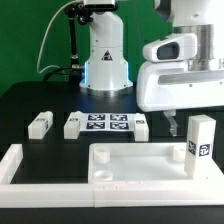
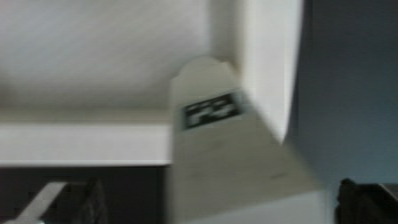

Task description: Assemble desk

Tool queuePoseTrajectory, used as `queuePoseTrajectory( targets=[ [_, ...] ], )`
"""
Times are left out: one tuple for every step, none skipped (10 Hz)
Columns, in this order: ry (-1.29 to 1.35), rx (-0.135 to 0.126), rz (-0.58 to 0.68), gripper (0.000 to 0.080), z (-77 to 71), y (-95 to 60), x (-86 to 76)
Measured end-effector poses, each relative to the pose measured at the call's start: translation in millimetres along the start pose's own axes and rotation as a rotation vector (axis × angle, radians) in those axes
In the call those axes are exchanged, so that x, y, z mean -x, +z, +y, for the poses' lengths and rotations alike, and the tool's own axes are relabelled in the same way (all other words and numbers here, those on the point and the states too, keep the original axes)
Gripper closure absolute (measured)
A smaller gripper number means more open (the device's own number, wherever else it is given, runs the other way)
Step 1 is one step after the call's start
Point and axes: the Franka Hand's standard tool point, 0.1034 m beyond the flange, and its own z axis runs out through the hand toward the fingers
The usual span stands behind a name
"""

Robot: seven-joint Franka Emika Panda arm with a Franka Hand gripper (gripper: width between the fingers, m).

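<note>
Gripper (image 2: 214,198): jaws apart, straddling upright leg (image 1: 200,141), gripping nothing | leg stood on tabletop (image 1: 140,170) corner directly beneath | step: probably seating this leg | next: close squarely on leg, twist it home

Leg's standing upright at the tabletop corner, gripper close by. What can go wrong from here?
1. The leg stands tall near the rim of the tabletop; a nudge from the gripper might topple it.
2. The wrist view does not show whether it is seated, so pressing down may jam or tip it.
</note>
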Motion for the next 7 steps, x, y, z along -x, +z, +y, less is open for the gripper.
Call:
queuePoseTrajectory(
  targets=[
    [0.016, 0.005, 0.015, 0.015, 9.6, 2.9, -1.0],
    [0.057, 0.006, 0.014, 0.015, 8.2, 3.3, -0.4],
    [0.052, 0.005, 0.013, 0.0284, 8.1, 3.6, -0.3],
    [0.105, 0.003, 0.014, 0.0284, 8.0, 3.7, -0.2],
    [0.197, 0.002, 0.014, 0.0422, 7.4, 3.8, -0.1],
    [0.249, 0.003, 0.014, 0.0511, 7.7, 3.7, -0.3],
    [0.31, 0.003, 0.015, 0.0511, 7.9, 3.7, -0.3]
  ],
)
